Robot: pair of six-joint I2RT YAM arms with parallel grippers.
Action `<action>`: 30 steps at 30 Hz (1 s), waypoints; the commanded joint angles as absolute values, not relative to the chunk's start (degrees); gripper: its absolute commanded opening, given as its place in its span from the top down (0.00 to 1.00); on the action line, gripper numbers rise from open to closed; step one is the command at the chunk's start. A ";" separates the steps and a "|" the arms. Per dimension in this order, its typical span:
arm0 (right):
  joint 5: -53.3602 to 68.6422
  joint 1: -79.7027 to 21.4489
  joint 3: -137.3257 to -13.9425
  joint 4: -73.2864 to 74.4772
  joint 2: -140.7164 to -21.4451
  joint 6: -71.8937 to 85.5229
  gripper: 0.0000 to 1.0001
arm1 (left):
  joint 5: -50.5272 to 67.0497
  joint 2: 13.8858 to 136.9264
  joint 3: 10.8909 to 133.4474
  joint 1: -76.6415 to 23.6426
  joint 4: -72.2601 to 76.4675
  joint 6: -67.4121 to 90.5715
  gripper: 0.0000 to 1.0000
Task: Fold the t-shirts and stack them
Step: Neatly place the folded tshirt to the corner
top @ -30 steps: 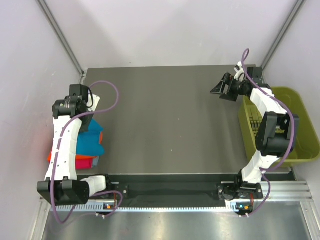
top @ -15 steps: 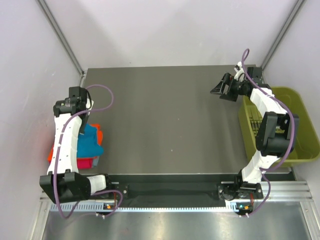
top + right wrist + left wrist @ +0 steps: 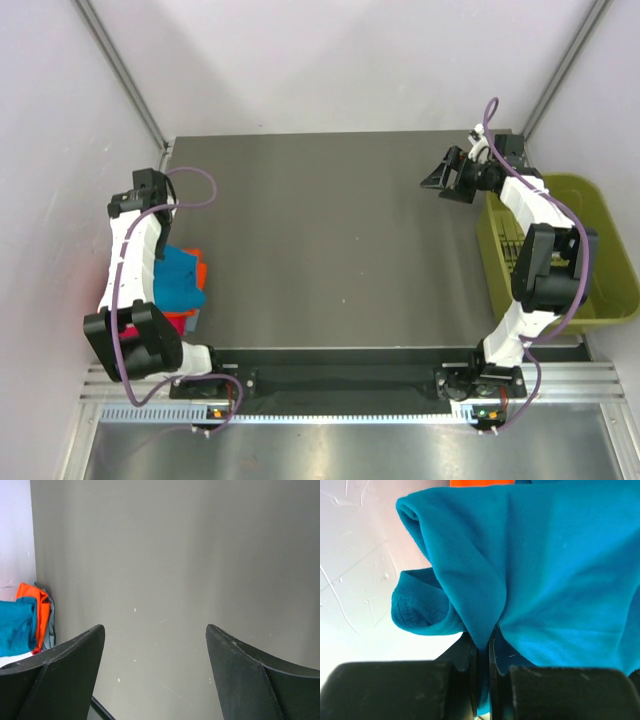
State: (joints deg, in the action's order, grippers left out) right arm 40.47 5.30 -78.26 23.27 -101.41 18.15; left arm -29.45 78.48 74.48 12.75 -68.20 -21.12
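Note:
The teal-blue t-shirt (image 3: pixel 180 282) lies on a stack at the table's left edge, over the orange t-shirt (image 3: pixel 200 270). A pink-red edge (image 3: pixel 178 322) shows at the stack's near side. In the left wrist view my left gripper (image 3: pixel 483 636) is shut on a fold of the teal t-shirt (image 3: pixel 560 565). In the top view this gripper is hidden under its own arm. My right gripper (image 3: pixel 436 182) is open and empty above the far right of the table, far from the shirts. It also shows in the right wrist view (image 3: pixel 155 635), with the teal (image 3: pixel 17 626) and orange (image 3: pixel 39 607) shirts at far left.
An olive-green plastic basket (image 3: pixel 612 235) stands at the table's right edge, partly under the right arm. The side wall (image 3: pixel 60 200) is close beside the left arm and the stack. Bare grey table (image 3: pixel 330 250) lies between the arms.
My left arm has swung left and back toward the wall with the teal shirt held. The teal shirt has shifted slightly left on the stack. The right arm has not moved.

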 commanded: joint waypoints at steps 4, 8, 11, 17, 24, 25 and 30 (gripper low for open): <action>41.66 5.27 -79.89 21.53 -101.43 17.58 0.18 | -30.67 80.33 76.64 13.27 -63.81 -21.10 1.00; 41.49 5.45 -80.07 21.53 -101.69 17.58 0.18 | -31.29 79.72 76.38 13.80 -62.06 -20.30 1.00; 41.57 5.45 -80.07 21.53 -101.69 17.67 0.18 | -31.99 80.42 76.46 14.06 -61.70 -19.34 1.00; 41.66 5.80 -80.60 21.88 -101.78 17.49 0.18 | -33.48 80.95 76.99 15.82 -60.30 -17.67 0.96; 42.01 6.24 -80.68 22.32 -101.78 17.40 0.18 | -33.93 79.81 79.97 16.08 -57.74 -15.47 0.63; 42.01 6.33 -80.77 22.32 -101.78 17.49 0.18 | -32.88 79.37 80.94 15.91 -57.31 -15.64 0.43; 41.92 6.50 -80.60 22.24 -101.08 17.49 0.18 | -25.95 78.75 88.15 15.65 -56.17 -13.98 0.23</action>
